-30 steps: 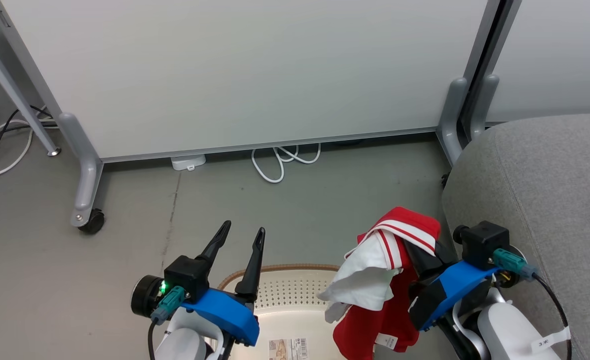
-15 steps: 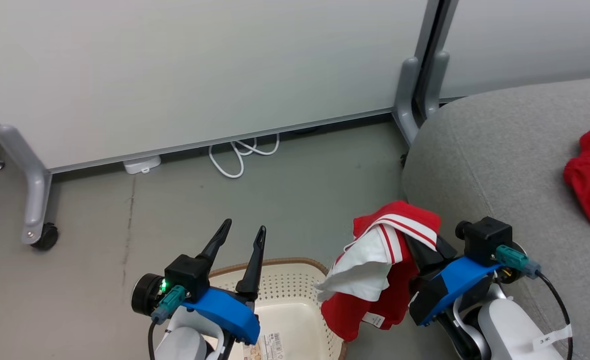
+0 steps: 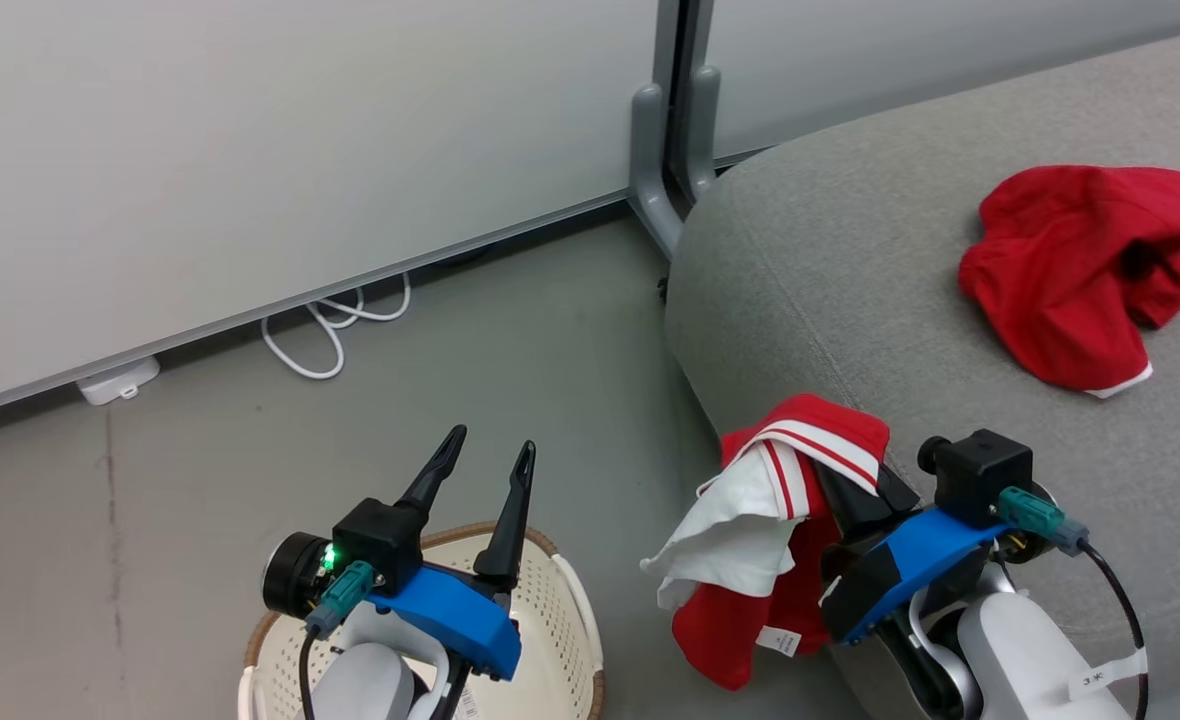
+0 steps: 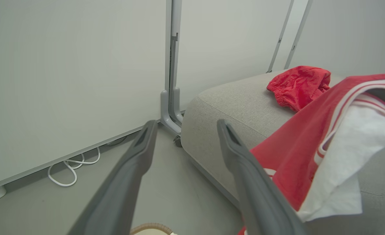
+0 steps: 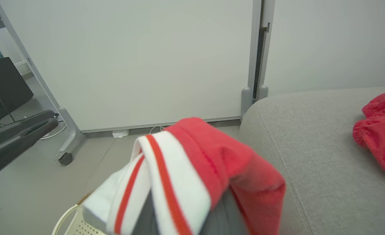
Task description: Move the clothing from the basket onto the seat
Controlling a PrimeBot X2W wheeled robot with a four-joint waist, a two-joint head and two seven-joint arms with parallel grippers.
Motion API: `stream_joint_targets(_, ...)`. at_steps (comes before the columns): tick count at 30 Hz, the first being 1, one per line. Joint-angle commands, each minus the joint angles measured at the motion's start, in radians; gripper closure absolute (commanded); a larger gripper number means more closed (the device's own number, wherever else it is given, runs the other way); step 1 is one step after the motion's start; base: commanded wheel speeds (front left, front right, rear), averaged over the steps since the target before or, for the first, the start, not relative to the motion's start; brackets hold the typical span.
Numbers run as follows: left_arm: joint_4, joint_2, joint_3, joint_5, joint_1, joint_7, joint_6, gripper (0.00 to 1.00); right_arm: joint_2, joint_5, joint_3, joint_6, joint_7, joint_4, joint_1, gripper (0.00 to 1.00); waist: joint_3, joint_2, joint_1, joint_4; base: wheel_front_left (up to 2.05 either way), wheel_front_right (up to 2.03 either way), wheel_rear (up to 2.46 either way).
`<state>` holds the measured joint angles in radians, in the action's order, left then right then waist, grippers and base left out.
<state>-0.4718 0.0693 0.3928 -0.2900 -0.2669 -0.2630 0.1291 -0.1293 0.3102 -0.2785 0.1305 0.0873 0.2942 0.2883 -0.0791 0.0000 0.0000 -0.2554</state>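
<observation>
Jaws of right gripper [image 3: 850,495] clamped shut on striped garment [image 3: 750,520], which hung limp beside 7 o'clock edge of seat [image 3: 850,270]. Judged soft, light, floppy; bunched fold best hold. At 2 o'clock lay second red garment [image 3: 1080,270]. Over basket [image 3: 570,620], left gripper [image 3: 492,440] gaped empty.

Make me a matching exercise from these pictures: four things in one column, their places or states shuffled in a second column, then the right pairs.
Column one:
1. striped-trim garment
2. plain red garment
3. basket
4. left gripper

Column two:
A. standing on the floor
B. open, holding nothing
C. lying on the seat
D. draped over the shut right gripper

Pairs: 1-D, 2-C, 3-A, 4-B
</observation>
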Motion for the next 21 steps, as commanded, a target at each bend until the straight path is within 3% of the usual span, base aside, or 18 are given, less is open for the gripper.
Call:
stream_joint_targets(1, 0.000, 0.007, -0.003, 0.003, -0.014, -0.003, 0.002, 0.00, 0.005, 0.004, 0.003, 0.000, 0.007, 0.000, 0.005, 1.00, -0.003, 0.0000, 0.0000, -0.041, 0.00, 0.00, 0.00)
stream_joint_targets(11, -0.006, 0.007, 0.000, 0.001, -0.010, -0.003, 0.002, 0.00, 0.005, 0.009, 0.003, 0.000, 0.014, 0.005, 0.000, 1.00, 0.000, 0.0000, 0.0000, -0.118, 0.00, 0.00, 0.00)
stream_joint_targets(21, -0.010, 0.004, 0.014, -0.003, -0.012, -0.003, 0.002, 0.00, 0.001, 0.007, 0.012, 0.000, 0.015, 0.006, -0.007, 1.00, 0.004, 0.0000, 0.0000, -0.125, 0.00, 0.00, 0.00)
